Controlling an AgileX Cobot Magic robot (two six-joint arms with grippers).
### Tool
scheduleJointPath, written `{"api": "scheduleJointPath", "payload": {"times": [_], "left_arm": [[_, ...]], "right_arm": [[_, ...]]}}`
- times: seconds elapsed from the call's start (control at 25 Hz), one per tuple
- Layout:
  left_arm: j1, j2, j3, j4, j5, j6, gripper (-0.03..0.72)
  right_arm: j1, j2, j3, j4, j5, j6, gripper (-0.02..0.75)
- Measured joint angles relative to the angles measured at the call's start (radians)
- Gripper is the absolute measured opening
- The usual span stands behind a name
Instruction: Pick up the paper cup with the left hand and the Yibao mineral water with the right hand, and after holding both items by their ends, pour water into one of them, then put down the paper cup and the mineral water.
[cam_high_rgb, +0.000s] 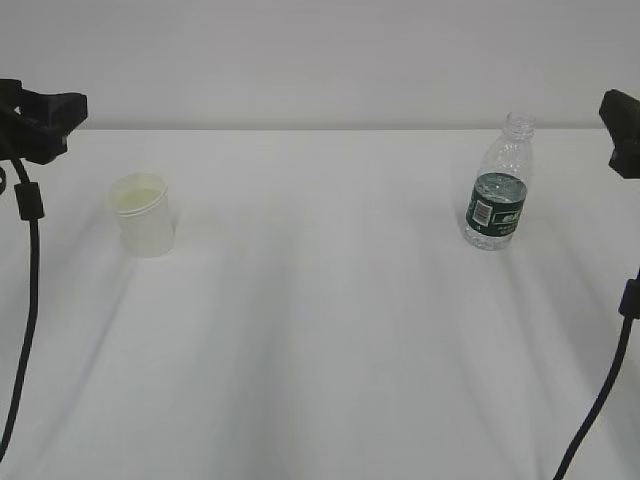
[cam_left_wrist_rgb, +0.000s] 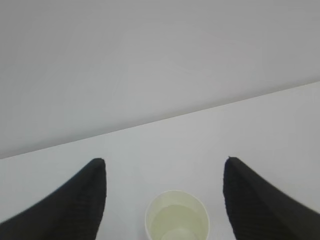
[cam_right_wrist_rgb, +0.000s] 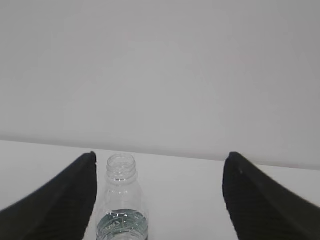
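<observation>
**Both tools wide, cup and bottle waiting on the cloth**

Bare white surface (cam_high_rgb: 330, 380) fills the near part of the scene, wrinkled a little, with nothing on it until you look farther back. Over on the left stands the paper cup (cam_high_rgb: 143, 214), upright, mouth open to the ceiling, and from the left wrist view there looks to be some clear liquid in the bottom of it, though I can't say how much. Far right, well apart from the cup, stands the mineral water bottle (cam_high_rgb: 498, 187), upright, no cap on its neck, green label facing us.

Now the arms. The left hand (cam_high_rgb: 38, 118) hangs at the left edge, off to the side of the cup and touching nothing. Its tool (cam_left_wrist_rgb: 165, 200) has its fingers (cam_left_wrist_rgb: 80, 200) spread wide, with the cup sitting low between them, roughly centred. The right hand (cam_high_rgb: 622, 128) hangs at the right edge, clear of the bottle. Its tool (cam_right_wrist_rgb: 160, 200) is also spread wide and empty, but the bottle sits close to the left finger (cam_right_wrist_rgb: 65, 200) rather than in the middle.

So both items sit on the surface with neither held, and by my read we're at the pick-up step. What the next move calls for: each arm drives forward and down so its fingers straddle its item, the right one shifting to centre the bottle first, then both close. That cup is light and soft-walled, so a gentle squeeze looks wise.
</observation>
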Motion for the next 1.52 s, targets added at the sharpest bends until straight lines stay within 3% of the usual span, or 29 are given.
{"api": "scheduleJointPath", "payload": {"times": [1.08, 1.52], "left_arm": [[0.0, 0.0, 0.0, 0.0, 0.004, 0.002, 0.52], [0.0, -0.055, 0.002, -0.004, 0.124, 0.002, 0.519]], "right_arm": [[0.0, -0.336, 0.008, -0.035, 0.385, -0.002, 0.59], [0.0, -0.503, 0.01, -0.055, 0.56, -0.004, 0.59]]}}
